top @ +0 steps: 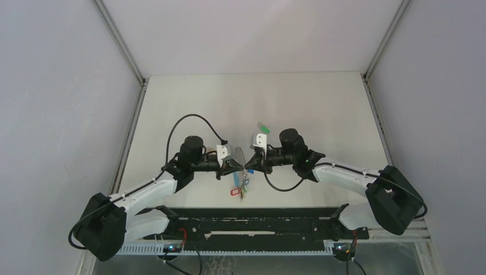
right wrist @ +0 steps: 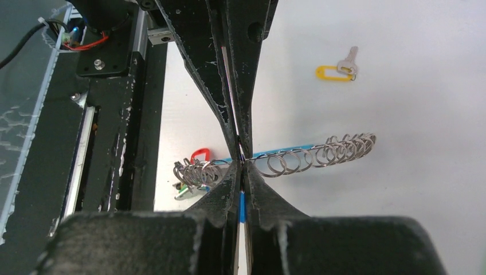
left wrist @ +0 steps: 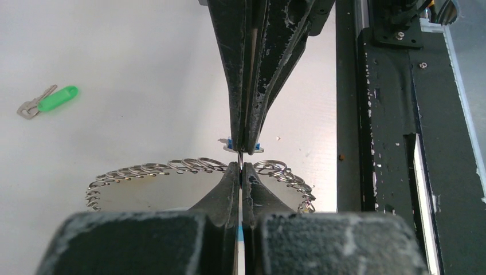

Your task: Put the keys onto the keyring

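Silver keyring point(right wrist: 286, 160), a loop of coiled spring wire, apparently held raised off the worktop point(top: 298, 103) between two tools meeting tip to tip. Left tool point(left wrist: 240, 168): jaws pressed together on the ring wire, which I read as bracing the ring so it cannot swing. Right tool point(right wrist: 242, 165): jaws likewise together, nose at the same spot. A blue-and-silver piece point(left wrist: 257, 147) shows at its tip, perhaps the blue key, but I cannot tell what it pinches. Green key point(left wrist: 54, 98) and yellow key point(right wrist: 337, 71) lie loose on the worktop, well apart from the ring, so I judge both not yet threaded. Red tag point(right wrist: 200, 153) hangs from the ring beside the tools.
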Robot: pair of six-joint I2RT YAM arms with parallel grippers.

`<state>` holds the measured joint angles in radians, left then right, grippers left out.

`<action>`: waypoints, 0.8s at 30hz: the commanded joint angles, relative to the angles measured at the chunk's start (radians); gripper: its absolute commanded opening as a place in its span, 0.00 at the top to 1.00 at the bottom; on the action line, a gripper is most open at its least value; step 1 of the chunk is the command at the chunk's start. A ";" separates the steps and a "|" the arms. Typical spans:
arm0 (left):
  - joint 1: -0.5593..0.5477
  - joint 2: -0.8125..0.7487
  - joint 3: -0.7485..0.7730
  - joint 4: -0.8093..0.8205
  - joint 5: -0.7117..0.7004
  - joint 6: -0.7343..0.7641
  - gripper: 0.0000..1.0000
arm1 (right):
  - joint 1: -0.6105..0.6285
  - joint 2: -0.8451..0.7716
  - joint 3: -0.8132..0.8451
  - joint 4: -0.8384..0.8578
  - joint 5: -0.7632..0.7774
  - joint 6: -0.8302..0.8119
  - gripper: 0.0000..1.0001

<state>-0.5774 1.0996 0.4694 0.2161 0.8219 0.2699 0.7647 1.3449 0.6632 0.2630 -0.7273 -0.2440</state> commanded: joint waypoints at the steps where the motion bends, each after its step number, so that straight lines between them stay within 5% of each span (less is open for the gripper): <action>1: -0.013 -0.022 -0.017 0.151 0.038 -0.033 1.00 | -0.004 0.014 0.007 0.169 -0.099 0.074 1.00; 24: -0.020 -0.009 -0.033 0.238 0.033 -0.086 1.00 | -0.040 0.122 0.055 0.303 -0.277 0.156 1.00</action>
<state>-0.5735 1.0966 0.4374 0.2783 0.8078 0.2100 0.6922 1.4593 0.6594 0.4343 -0.9218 -0.1143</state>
